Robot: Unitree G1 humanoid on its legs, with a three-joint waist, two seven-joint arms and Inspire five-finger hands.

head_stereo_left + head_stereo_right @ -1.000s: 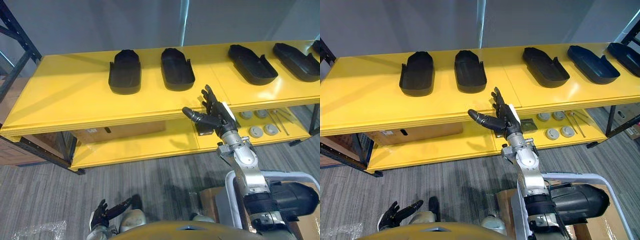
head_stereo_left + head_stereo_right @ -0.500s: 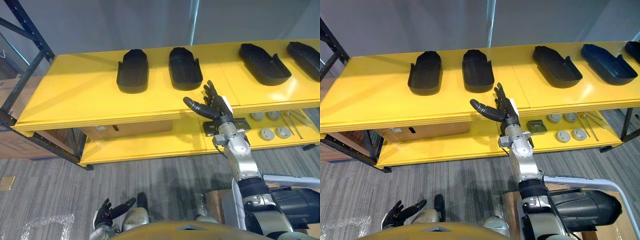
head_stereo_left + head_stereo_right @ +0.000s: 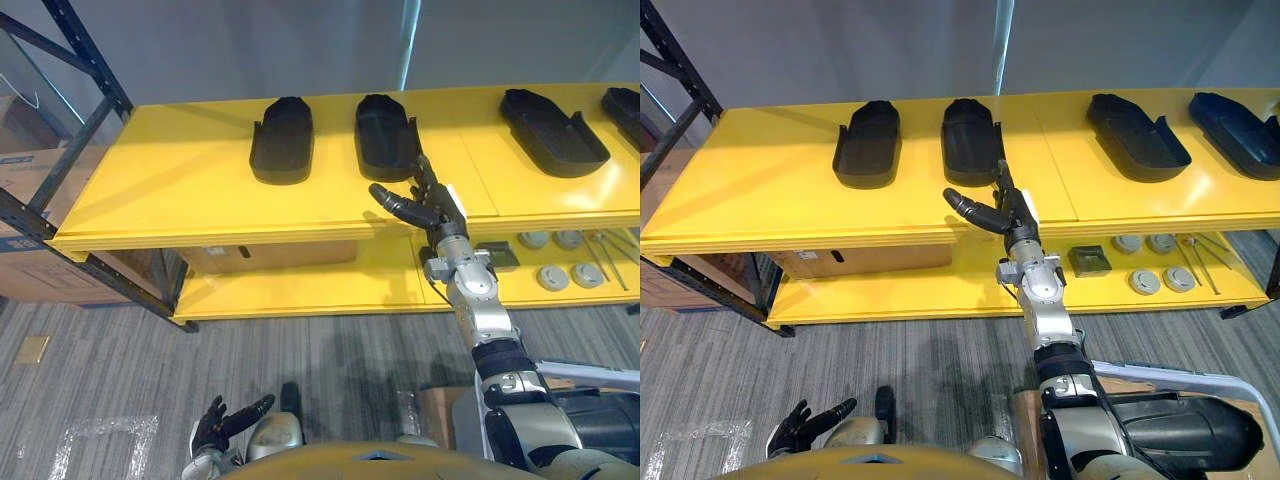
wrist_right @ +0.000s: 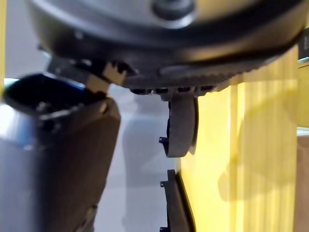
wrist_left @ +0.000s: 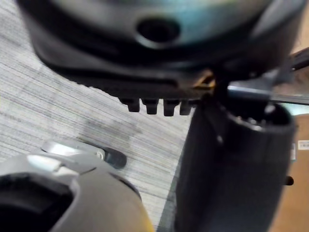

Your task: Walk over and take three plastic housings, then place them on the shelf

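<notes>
The right hand (image 3: 438, 206), fingers apart, is over the front edge of the shelf (image 3: 180, 190), just beside a black shell (image 3: 385, 135); the left hand (image 3: 213, 431) hangs low, fingers apart

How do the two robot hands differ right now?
The right robot hand is raised at the yellow shelf's front edge, near a black housing; the left robot hand hangs low over the floor. The right's fingers are straight, the left's too. Both are open, holding nothing.
</notes>
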